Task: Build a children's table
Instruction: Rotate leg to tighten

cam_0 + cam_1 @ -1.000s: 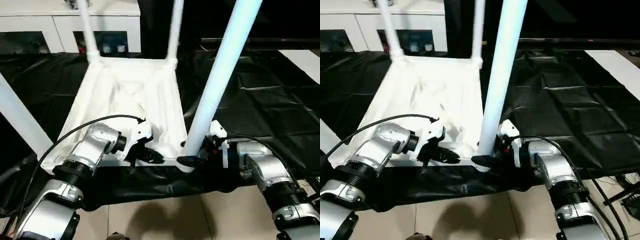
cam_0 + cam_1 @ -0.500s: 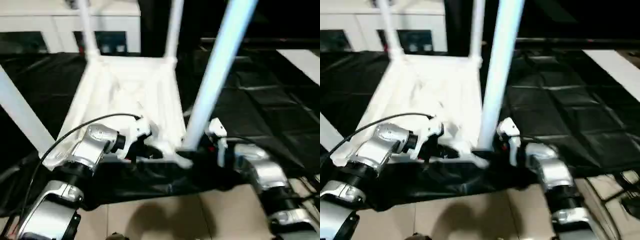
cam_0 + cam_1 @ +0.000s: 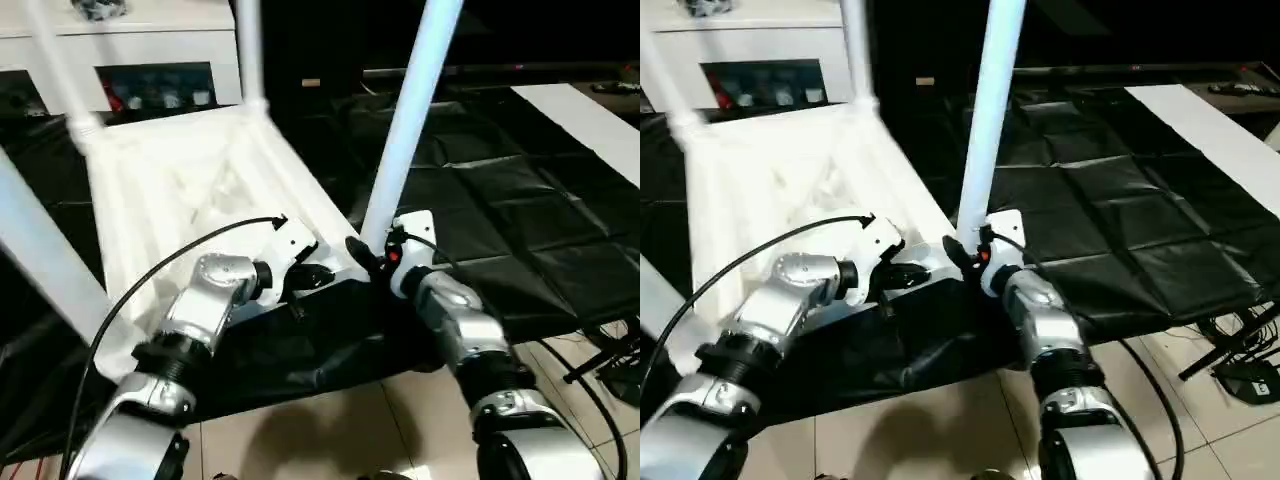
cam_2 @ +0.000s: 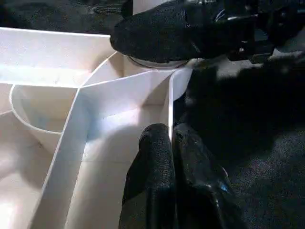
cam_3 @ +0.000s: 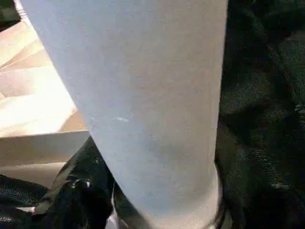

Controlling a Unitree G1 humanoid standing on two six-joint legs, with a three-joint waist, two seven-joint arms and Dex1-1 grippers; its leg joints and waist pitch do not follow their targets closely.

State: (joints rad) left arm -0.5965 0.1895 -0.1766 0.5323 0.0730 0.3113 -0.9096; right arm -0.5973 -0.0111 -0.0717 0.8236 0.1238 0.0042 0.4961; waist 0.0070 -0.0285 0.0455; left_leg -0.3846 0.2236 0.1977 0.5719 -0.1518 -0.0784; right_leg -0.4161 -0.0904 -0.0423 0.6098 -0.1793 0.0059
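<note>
- Tabletop (image 3: 190,200) lies upside down on a black sheet (image 3: 520,200), ribbed underside up. It reaches away from both grippers toward the white cabinet (image 3: 130,45); its near edge sits right at them.
- Left gripper (image 3: 318,277): fingers pressed together, pinching the thin rim wall of the tabletop at its near edge. In the left wrist view the wall runs straight in between the two black fingers (image 4: 152,162); how deep the bite goes is hidden by the fingers themselves.
- Right gripper (image 3: 362,255): at the base of the near right leg (image 3: 405,130), just beside the left gripper. Jaws stand fairly wide, one black finger wrapped across the leg where it enters the corner socket (image 4: 157,62). The far finger is hidden behind the leg, so full contact on that side cannot be confirmed.
- Right wrist view: the leg (image 5: 143,95) fills most of the picture, foot seated in the socket ring; finger outlines lost in dark.
- All four legs stand up from the corners; tops cut off by the picture edge. Near left leg (image 3: 40,260) shows as a slanted length, its socket hidden behind the left forearm.
- Cabinet contents behind glass too small to identify.
</note>
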